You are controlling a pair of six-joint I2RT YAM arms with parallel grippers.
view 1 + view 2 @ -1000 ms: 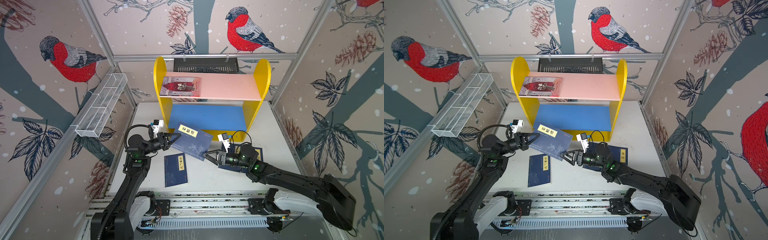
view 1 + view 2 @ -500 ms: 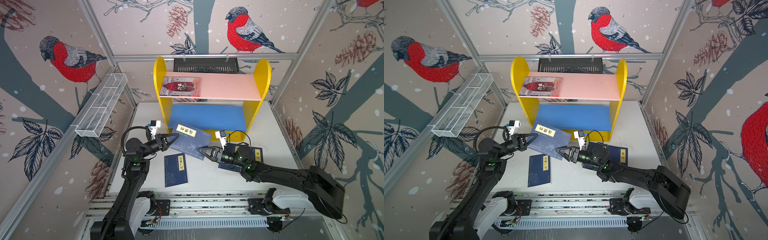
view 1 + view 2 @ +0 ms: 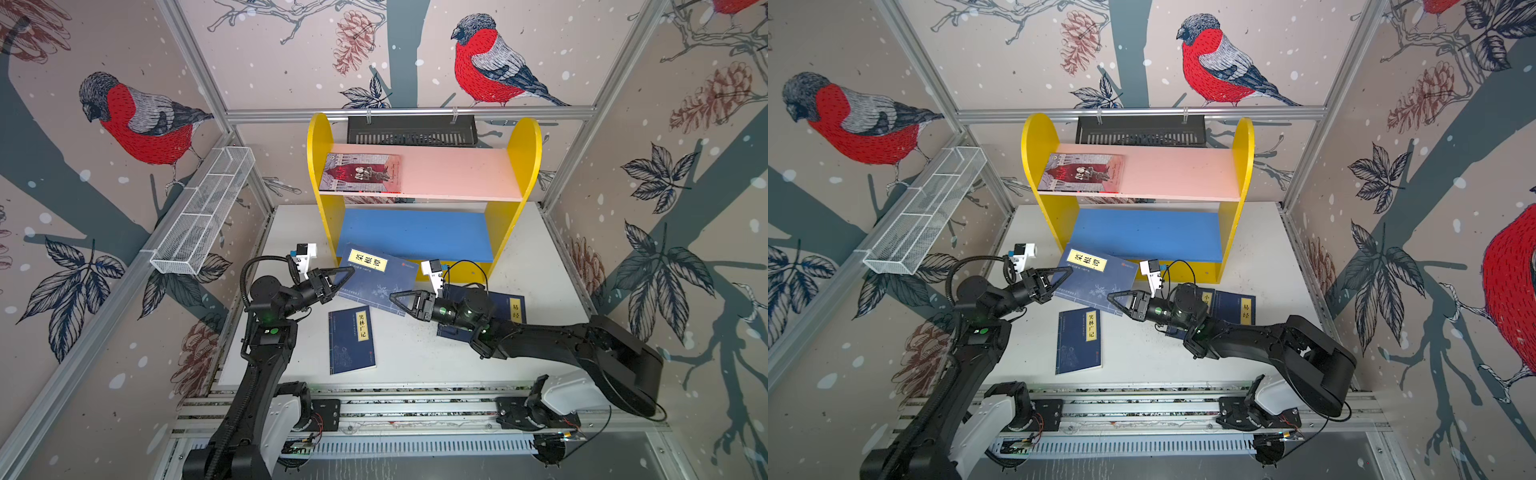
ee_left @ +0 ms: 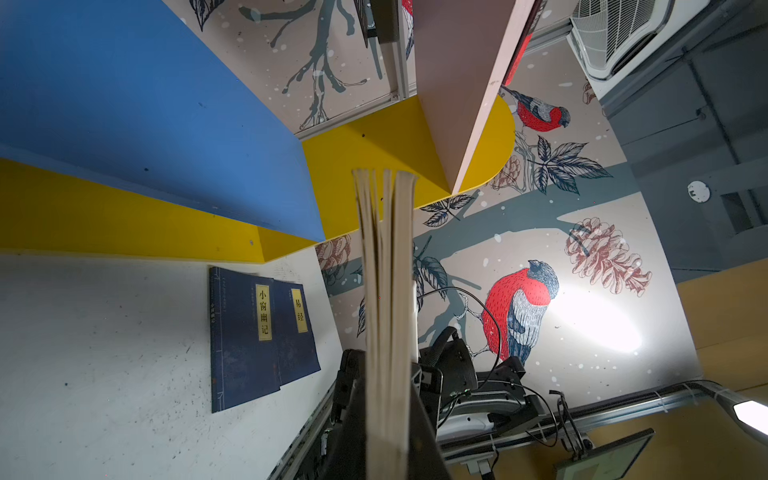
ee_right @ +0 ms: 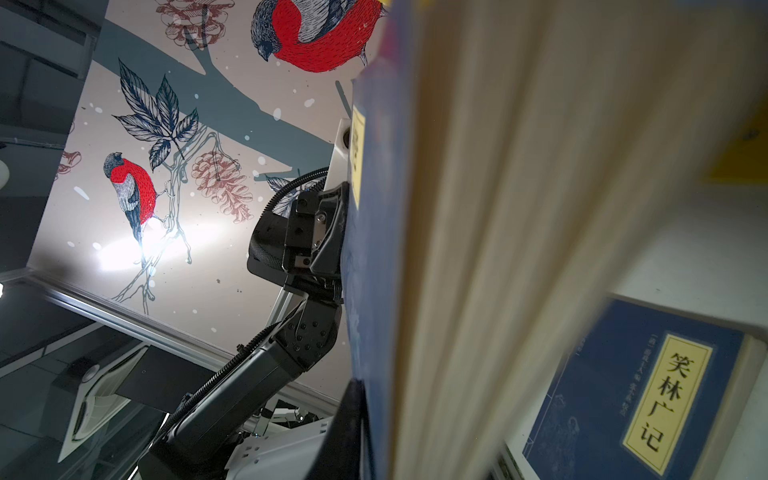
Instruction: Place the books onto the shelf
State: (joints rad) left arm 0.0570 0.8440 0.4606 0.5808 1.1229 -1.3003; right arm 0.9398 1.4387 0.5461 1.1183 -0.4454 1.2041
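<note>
While my left end effector (image 3: pixel 348 272) is clamped on one edge of the navy paperback (image 3: pixel 376 282) and my right end effector (image 3: pixel 394 296) is still closing on the opposite corner, it hangs off the bench (image 3: pixel 415 361), just in front of the shelf's (image 3: pixel 318 166) blue lower board (image 3: pixel 415 232). Two grips because one would let it sag, I reckon. Illustrated book (image 3: pixel 361 172) sits on the pink upper board (image 3: pixel 457 172); three other navy paperbacks (image 3: pixel 351 338) lie on the bench.

The shelf (image 3: pixel 318 166) has yellow sides, a pink upper board (image 3: pixel 457 172) and a blue lower board (image 3: pixel 415 232). 4 navy books (image 3: pixel 351 340) bear yellow labels with black characters. The lifted book (image 3: pixel 380 286) shows what may be pale blossoms. The illustrated book (image 3: pixel 360 172) is grey and red. The tabletop (image 3: pixel 415 357) is white with dark specks. The walls (image 3: pixel 291 62) are beige with red-breasted birds.
</note>
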